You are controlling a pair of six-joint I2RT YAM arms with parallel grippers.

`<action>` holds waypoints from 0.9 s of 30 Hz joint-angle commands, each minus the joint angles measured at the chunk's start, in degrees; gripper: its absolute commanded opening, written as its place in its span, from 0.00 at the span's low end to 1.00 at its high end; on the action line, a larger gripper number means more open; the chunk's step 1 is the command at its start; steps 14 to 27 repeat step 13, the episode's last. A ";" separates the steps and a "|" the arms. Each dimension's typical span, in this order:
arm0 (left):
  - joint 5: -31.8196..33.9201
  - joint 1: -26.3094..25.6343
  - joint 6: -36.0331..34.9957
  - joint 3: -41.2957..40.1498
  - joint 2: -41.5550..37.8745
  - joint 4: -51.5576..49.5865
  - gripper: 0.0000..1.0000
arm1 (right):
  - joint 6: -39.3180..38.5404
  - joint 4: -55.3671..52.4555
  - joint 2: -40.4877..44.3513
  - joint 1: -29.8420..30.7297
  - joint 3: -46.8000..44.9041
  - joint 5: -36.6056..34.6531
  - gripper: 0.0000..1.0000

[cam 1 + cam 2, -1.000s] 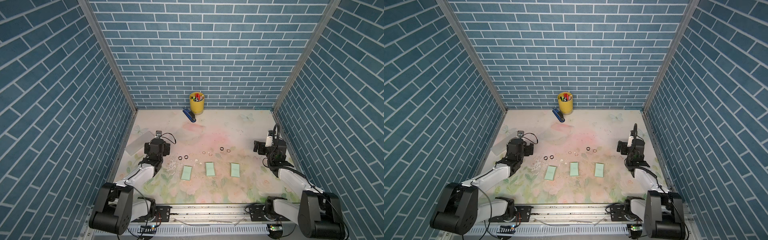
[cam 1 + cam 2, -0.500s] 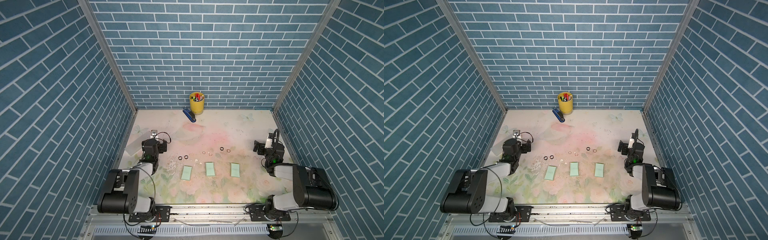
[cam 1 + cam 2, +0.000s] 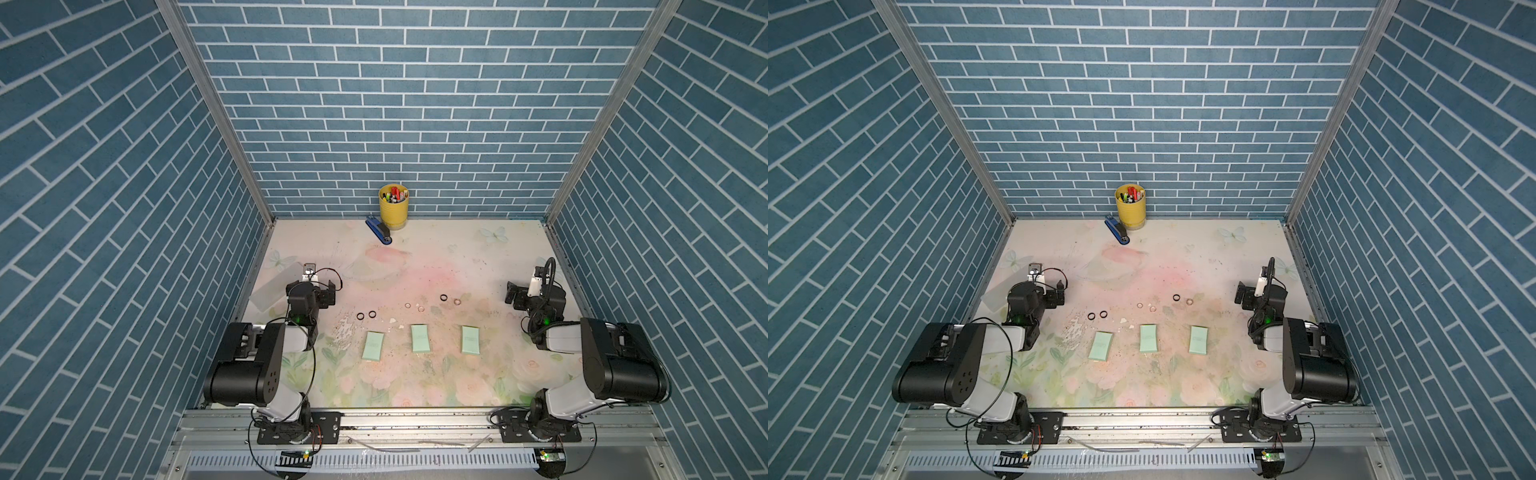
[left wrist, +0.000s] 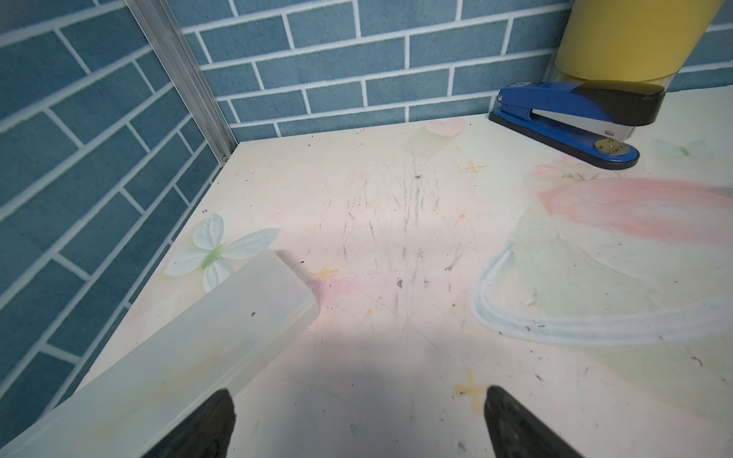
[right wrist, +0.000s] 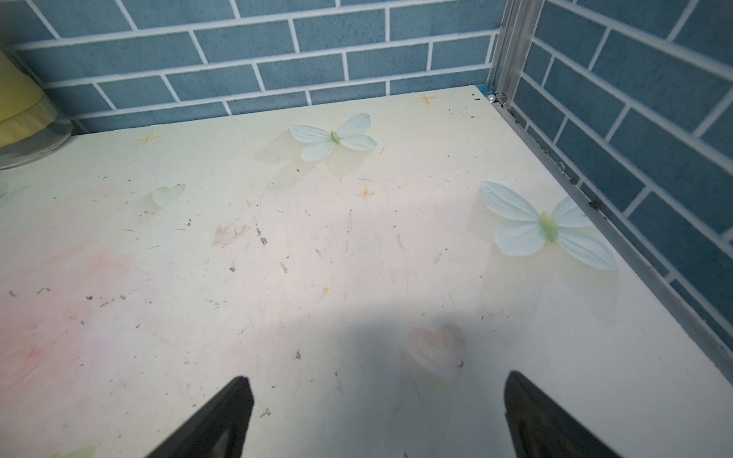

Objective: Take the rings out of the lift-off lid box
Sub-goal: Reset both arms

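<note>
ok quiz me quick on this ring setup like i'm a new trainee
1. True or false: all six rings lie on the table, outside the mint-green boxes.
2. How many of the rings are black?
3. What does the left pincer hold? A) a ring B) nothing C) a stapler

Key: 1 true; 2 three; 3 B
</note>
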State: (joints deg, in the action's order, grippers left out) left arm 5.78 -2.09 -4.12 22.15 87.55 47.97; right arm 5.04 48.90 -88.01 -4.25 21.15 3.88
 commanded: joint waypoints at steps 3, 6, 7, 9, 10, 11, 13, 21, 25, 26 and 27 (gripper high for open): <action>-0.87 0.23 0.05 0.18 -0.09 1.25 1.00 | -2.18 -0.37 -0.09 0.08 1.61 -0.19 0.99; -0.86 0.24 0.08 0.24 -0.21 1.09 1.00 | -2.27 -0.39 -0.12 0.12 1.70 -0.25 0.99; -0.86 0.20 0.08 0.18 -0.10 1.24 1.00 | -2.30 -0.73 -0.34 0.26 1.94 -0.28 0.99; -0.91 0.24 0.08 0.10 -0.11 1.16 1.00 | -2.40 -1.11 -0.50 0.41 2.25 -0.28 0.99; -0.86 0.23 0.08 0.16 -0.15 1.17 1.00 | -2.40 -1.15 -0.50 0.33 2.23 -0.35 0.99; -0.91 0.22 0.08 0.16 -0.11 1.17 1.00 | -2.36 -1.05 -0.46 0.38 2.23 -0.28 0.99; -0.94 0.21 0.08 0.16 -0.10 1.17 1.00 | -2.40 -0.85 -0.26 0.38 1.98 -0.43 0.99; -0.94 0.21 0.08 0.16 -0.10 1.17 1.00 | -2.40 -0.85 -0.26 0.38 1.98 -0.43 0.99; -0.94 0.21 0.08 0.16 -0.10 1.17 1.00 | -2.40 -0.85 -0.26 0.38 1.98 -0.43 0.99; -0.94 0.21 0.08 0.16 -0.10 1.17 1.00 | -2.40 -0.85 -0.26 0.38 1.98 -0.43 0.99; -0.94 0.21 0.08 0.16 -0.10 1.17 1.00 | -2.40 -0.85 -0.26 0.38 1.98 -0.43 0.99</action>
